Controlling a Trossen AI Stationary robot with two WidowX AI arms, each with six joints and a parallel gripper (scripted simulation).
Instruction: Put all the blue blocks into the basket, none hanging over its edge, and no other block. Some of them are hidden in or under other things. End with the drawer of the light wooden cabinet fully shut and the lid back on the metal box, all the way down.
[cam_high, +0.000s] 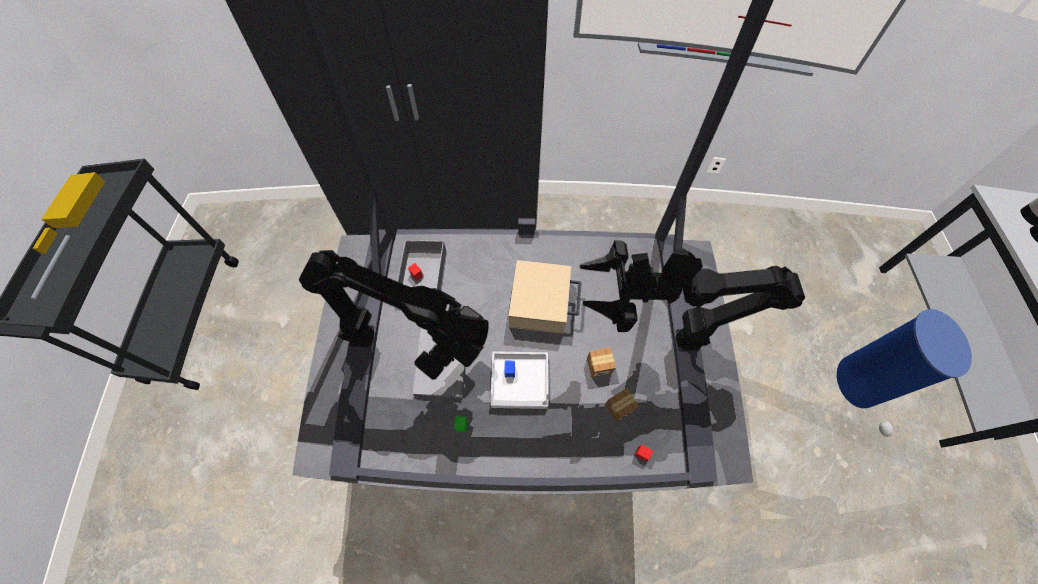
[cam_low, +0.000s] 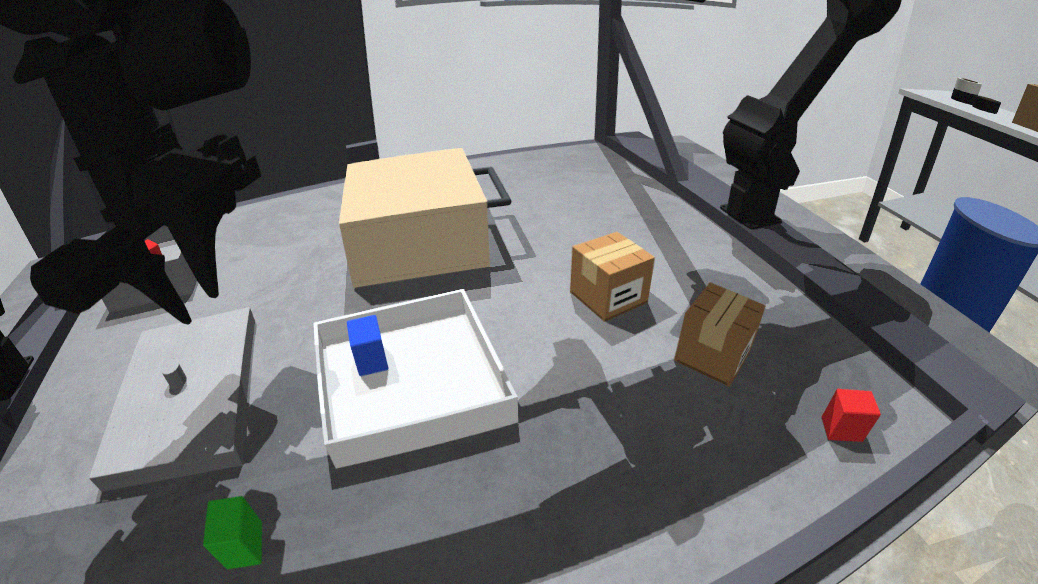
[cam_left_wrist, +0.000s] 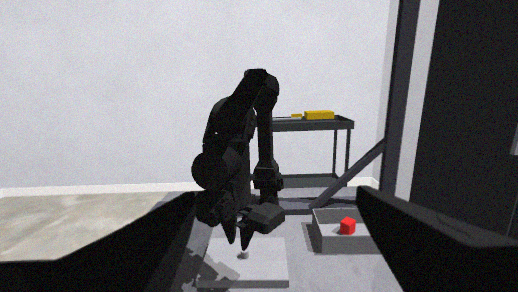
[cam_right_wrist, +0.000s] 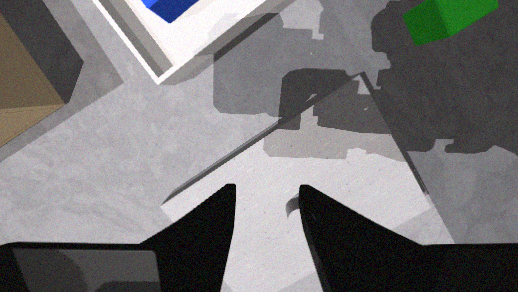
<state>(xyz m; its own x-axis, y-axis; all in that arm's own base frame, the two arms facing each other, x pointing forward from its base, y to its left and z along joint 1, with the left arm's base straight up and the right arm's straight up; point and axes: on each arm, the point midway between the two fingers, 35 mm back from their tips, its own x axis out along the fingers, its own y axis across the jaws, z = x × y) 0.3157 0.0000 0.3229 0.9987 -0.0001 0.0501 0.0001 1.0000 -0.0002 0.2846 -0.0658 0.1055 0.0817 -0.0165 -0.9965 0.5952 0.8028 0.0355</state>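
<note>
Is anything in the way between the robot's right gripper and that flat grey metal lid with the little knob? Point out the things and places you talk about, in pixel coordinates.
No, nothing that I can see. The right gripper (cam_high: 437, 361) (cam_low: 201, 308) (cam_left_wrist: 238, 246) (cam_right_wrist: 267, 192) hangs open just above the lid (cam_high: 435, 386) (cam_low: 148, 417) (cam_left_wrist: 272, 255) (cam_right_wrist: 265, 170), with only air between them.

The block (cam_high: 509, 368) (cam_low: 367, 345) (cam_right_wrist: 172, 9) seems inside the basket (cam_high: 519, 406) (cam_low: 424, 434) (cam_right_wrist: 159, 79), before the cabinet (cam_high: 540, 294) (cam_low: 415, 217).
</note>
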